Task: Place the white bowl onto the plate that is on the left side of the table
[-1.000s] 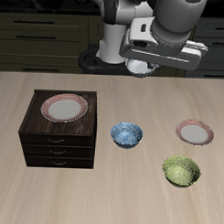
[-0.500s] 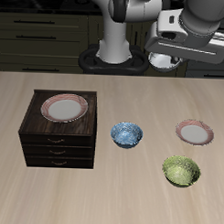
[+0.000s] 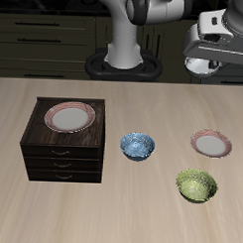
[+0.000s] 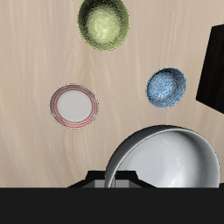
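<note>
My gripper (image 3: 208,57) is shut on the rim of the white bowl (image 3: 202,66) and holds it high above the table's back edge. In the wrist view the white bowl (image 4: 166,159) fills the near field, greyish-silver inside. The plate on the right side of the table (image 3: 211,143) is pink-rimmed and lies flat and bare; it sits nearer the table's front edge than the held bowl, well below it. It also shows in the wrist view (image 4: 74,105).
A blue-patterned bowl (image 3: 138,146) stands mid-table and a green bowl (image 3: 197,186) nearer the front edge, close to the plate. A dark wooden drawer cabinet (image 3: 63,156) carries a second pink-rimmed plate (image 3: 69,117). The robot's base (image 3: 123,64) stands at the back.
My gripper has carried the white bowl sideways along the table's back, from above the middle towards the side where the bare plate lies. Nothing on the table has moved.
</note>
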